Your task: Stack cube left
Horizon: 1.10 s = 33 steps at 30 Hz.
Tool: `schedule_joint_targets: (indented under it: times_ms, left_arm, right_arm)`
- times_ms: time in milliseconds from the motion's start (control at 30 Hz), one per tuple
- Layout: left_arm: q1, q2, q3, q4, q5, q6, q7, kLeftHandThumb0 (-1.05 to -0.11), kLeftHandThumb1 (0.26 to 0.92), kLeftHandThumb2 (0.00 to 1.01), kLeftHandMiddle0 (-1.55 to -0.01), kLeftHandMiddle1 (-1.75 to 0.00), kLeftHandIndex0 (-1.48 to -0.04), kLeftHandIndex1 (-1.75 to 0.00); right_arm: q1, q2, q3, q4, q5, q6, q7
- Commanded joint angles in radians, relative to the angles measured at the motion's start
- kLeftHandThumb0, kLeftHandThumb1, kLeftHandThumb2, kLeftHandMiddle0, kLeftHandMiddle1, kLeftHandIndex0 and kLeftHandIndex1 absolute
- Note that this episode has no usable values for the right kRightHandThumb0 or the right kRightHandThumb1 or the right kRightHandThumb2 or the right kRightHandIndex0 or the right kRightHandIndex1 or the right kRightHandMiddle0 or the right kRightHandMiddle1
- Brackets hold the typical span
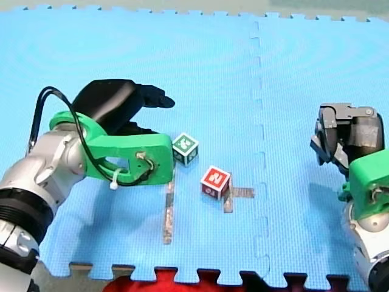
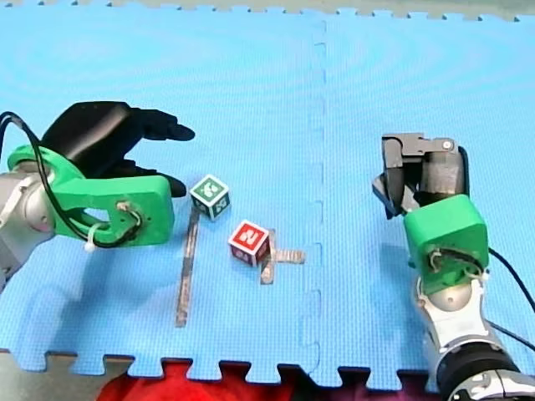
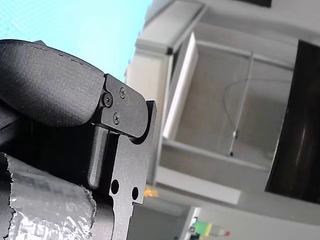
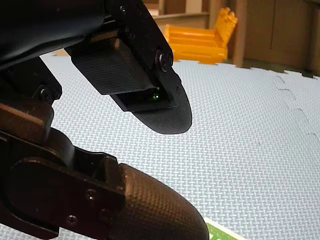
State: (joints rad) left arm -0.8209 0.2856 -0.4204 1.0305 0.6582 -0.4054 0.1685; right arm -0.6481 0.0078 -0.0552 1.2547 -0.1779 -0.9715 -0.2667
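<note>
In the first head view, a blue foam mat (image 1: 200,73) covers the work surface. The green cube (image 1: 185,148) sits on it a little left of the middle. It is turned so that 1 corner faces the robot and its edges run diagonal to the mat's seam (image 2: 322,125). Its top face carries a white mark that cannot be read. The red cube (image 1: 215,181) stands apart from it, nearer the robot and to the right, turned the same diagonal way. The white mark on its top looks like a 2. A long strip of grey tape (image 1: 168,213) runs from beside the green cube toward the near edge. The left hand (image 1: 115,106) hangs just behind and left of the green cube, uncurled and holding nothing. The right hand (image 1: 343,131) is well apart at the right side, holding nothing; whether it is closed cannot be told. The second head view shows a red cloth-like thing beyond the mat's near edge. The first wrist view shows a dark hand part (image 3: 60,85), silver tape wrapping (image 3: 45,200) and white shelving (image 3: 200,100). The second wrist view shows 2 dark fingers (image 4: 150,95) over the mat with nothing between them, a green patch with a white edge (image 4: 222,234) and a yellow crate (image 4: 200,37) beyond.
</note>
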Motion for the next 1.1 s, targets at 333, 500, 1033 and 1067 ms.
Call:
schedule_joint_targets:
  times_ms: [333,500,1033,1067]
  left_arm:
    - [-0.122,-0.027,-0.074,0.136,0.035,-0.036,-0.017,-1.048,0.854,0.00,-0.97,-1.75,-0.68,0.00]
    - [-0.134,-0.037,-0.063,0.156,0.000,-0.074,-0.065,-1.048,0.862,0.01,-0.97,-1.75,-0.69,0.00]
    - [-0.095,-0.079,-0.033,0.254,-0.056,-0.192,-0.031,-1.048,0.864,0.00,-0.97,-1.75,-0.69,0.00]
    - [-0.095,-0.080,-0.030,0.256,-0.061,-0.196,-0.038,-1.048,0.865,0.00,-0.97,-1.75,-0.69,0.00]
  right_arm:
    - [0.004,-0.011,0.009,-0.002,-0.011,-0.002,-0.029]
    - [0.005,-0.016,0.007,-0.005,-0.008,-0.008,-0.029]
    - [0.013,-0.033,0.019,-0.020,-0.035,-0.015,-0.071]
    - [0.013,-0.035,0.023,-0.021,-0.044,-0.014,-0.083]
